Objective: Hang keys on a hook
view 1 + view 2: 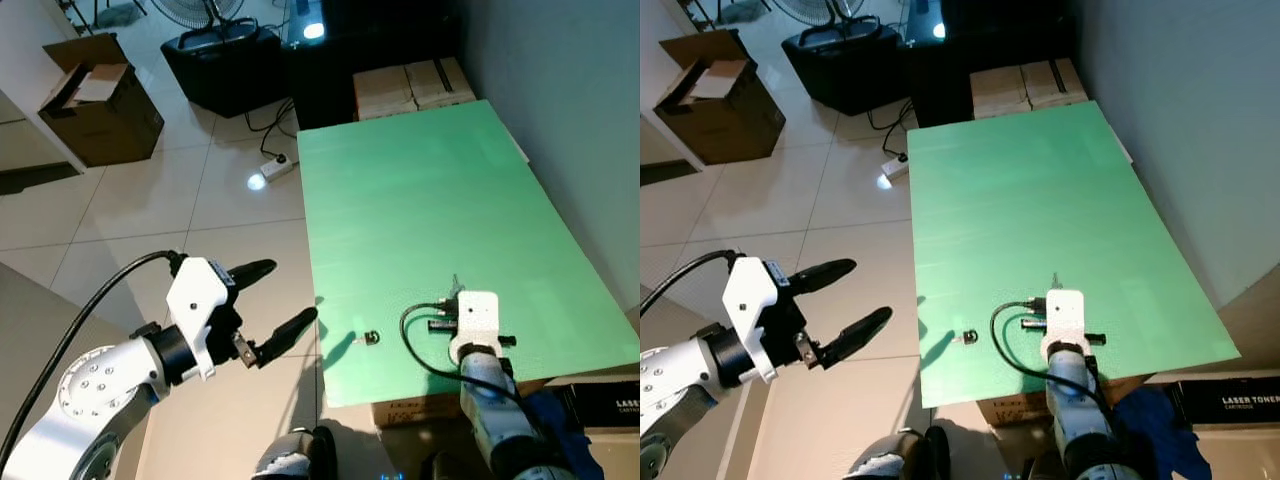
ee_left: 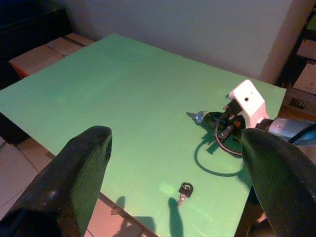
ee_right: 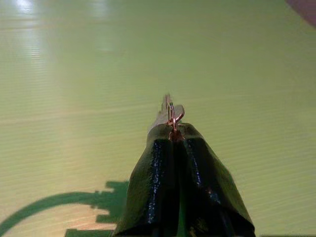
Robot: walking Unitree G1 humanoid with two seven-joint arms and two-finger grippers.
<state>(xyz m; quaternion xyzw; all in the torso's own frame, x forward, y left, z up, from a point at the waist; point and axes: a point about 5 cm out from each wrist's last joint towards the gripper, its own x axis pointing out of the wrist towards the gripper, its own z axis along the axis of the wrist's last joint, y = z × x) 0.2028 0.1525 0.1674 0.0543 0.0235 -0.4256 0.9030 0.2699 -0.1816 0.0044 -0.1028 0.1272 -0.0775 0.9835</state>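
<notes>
I count two keys: right gripper (image 3: 174,129) pinches one key (image 3: 168,111); second key (image 1: 370,338) lies on green board (image 1: 420,210). Left gripper (image 1: 285,300) spread.

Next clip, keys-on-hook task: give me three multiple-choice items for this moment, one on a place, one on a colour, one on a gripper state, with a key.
1. Where does the loose key lie?
A. on the floor tiles
B. on the board near its front edge
C. inside the cardboard box

2. What colour is the board?
A. green
B. red
C. white

3. How is the right gripper?
A. wide open above the board
B. shut on a key with a ring
C. shut on a cable

Key: 1 B, the loose key rests on the board by its near edge. 2 A, the surface is plainly green. 3 B, the right wrist view shows the fingers pressed together with a key with a ring at the tips.
</notes>
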